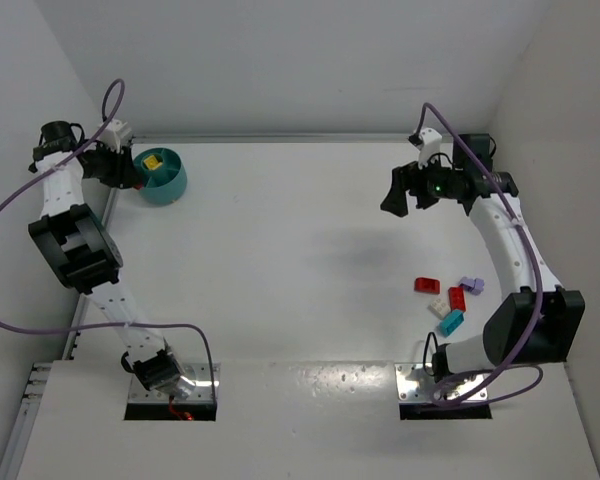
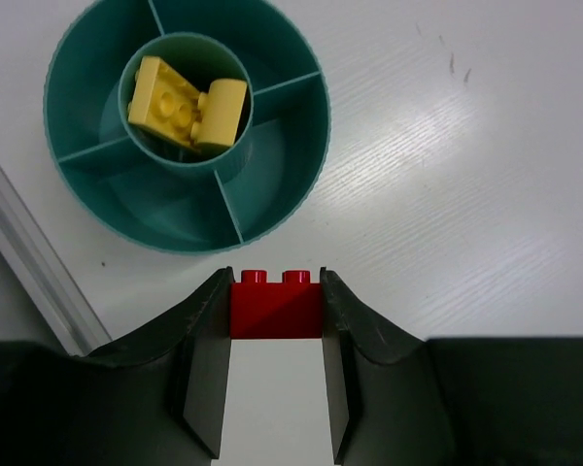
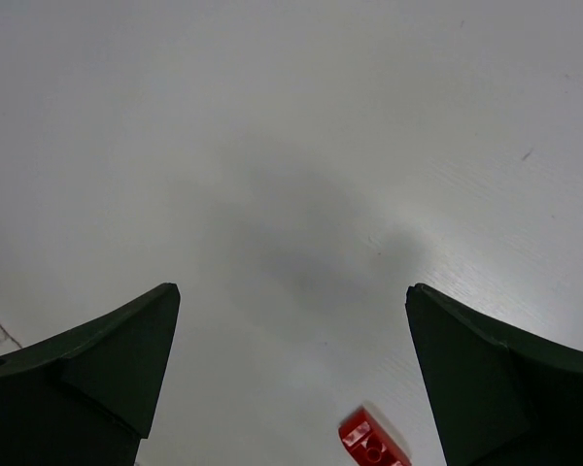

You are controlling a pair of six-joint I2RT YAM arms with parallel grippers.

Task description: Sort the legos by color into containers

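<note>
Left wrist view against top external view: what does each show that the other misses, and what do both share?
Only the left wrist: a close view of the red brick gripped between the left fingers, and of the dividers inside the teal bowl. Only the top external: loose bricks by the right arm, red, cyan, purple, white. Both: the bowl with yellow bricks in its centre.

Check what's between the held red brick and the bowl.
Nothing: only bare table shows between the red brick and the bowl, in the left wrist view.
</note>
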